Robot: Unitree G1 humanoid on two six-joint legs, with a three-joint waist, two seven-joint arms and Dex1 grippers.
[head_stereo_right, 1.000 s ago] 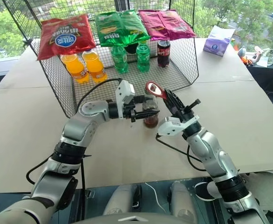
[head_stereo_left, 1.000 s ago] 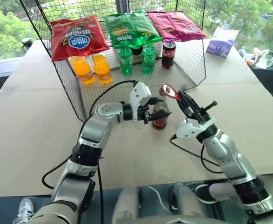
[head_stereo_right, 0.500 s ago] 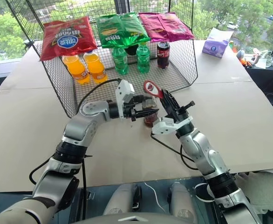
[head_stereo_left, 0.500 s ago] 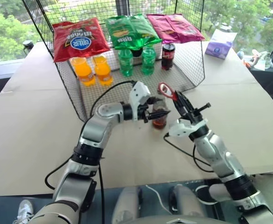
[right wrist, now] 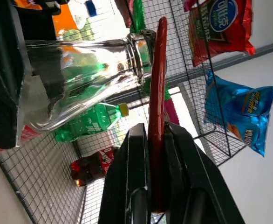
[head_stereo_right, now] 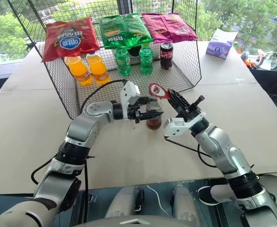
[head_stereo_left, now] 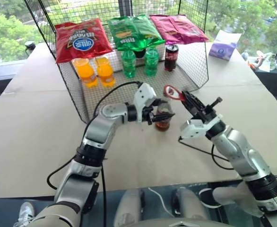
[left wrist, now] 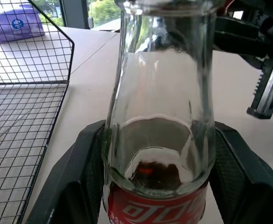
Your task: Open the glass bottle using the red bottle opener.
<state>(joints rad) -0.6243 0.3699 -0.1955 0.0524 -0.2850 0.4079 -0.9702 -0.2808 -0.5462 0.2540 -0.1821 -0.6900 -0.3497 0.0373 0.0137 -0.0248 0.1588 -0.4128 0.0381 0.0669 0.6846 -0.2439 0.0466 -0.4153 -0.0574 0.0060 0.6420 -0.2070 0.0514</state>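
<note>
The glass bottle (head_stereo_left: 162, 124) stands upright on the table just in front of the wire basket, with dark cola low in it and a red label (left wrist: 157, 210). My left gripper (head_stereo_left: 157, 113) reaches in from the left and is shut on the bottle's body, one black finger (left wrist: 78, 172) on each side. My right gripper (head_stereo_left: 187, 101) is shut on the handle of the red bottle opener (head_stereo_left: 172, 93). The opener's loop head is held up close beside the bottle's top (right wrist: 143, 49), and the opener (right wrist: 156, 93) sticks out between the right fingers.
Right behind the bottle is a wire basket (head_stereo_left: 195, 71) holding chip bags, orange drink bottles (head_stereo_left: 93, 71), green bottles (head_stereo_left: 139, 60) and a cola bottle (head_stereo_left: 171, 56). A purple tissue box (head_stereo_left: 225, 45) sits at the far right. A black cable (head_stereo_left: 195, 149) trails under the right arm.
My right elbow has swung out to the right and the opener has rolled slightly, staying near the bottle's top. The left gripper and the bottle have not moved.
</note>
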